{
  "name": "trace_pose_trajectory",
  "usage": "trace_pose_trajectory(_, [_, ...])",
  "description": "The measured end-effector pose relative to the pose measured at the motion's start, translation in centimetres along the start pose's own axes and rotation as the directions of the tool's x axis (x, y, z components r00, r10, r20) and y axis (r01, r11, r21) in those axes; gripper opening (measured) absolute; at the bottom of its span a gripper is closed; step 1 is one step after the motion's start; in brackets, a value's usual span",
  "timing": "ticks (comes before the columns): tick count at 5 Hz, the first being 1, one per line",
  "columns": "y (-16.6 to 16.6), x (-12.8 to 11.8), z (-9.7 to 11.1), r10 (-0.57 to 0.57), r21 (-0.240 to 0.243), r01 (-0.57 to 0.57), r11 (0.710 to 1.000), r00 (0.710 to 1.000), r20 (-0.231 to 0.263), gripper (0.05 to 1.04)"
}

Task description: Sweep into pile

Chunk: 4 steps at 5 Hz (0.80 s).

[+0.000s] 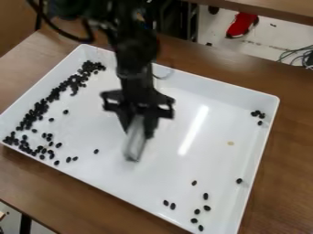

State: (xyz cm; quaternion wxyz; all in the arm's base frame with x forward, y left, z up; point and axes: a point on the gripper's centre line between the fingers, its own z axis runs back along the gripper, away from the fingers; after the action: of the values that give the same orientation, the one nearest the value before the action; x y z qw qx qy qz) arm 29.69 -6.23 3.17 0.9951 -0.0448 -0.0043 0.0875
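The black gripper (142,129) hangs over the middle of the white tray (202,84), shut on a pale, flat-looking tool (135,141) that points down toward the tray floor. Black beans (40,107) lie in a dense band along the tray's left wall and into its lower left corner. Others are loose nearby, with a single bean (96,151) farther inward. More beans (206,208) are scattered near the lower right wall, and a small cluster (257,114) rests by the upper right corner. Whether the tool touches the tray cannot be told.
The tray's raised walls surround the beans on a brown wooden table (284,160). A small tan spot (230,143) marks the tray floor at right. Beyond the table's far edge are a red shoe (243,24) and dark cables (296,55) on the floor.
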Motion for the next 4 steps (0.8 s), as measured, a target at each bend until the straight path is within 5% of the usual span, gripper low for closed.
trace_pose_trajectory(3, [-12.4, -5.7, -3.9, -0.073, -0.018, 0.073, 0.997, 0.997, -0.019, 0.364])
trace_pose_trajectory(4, [-10.8, -5.1, -4.4, -0.012, -0.042, 0.010, 0.999, 0.999, -0.031, 0.363])
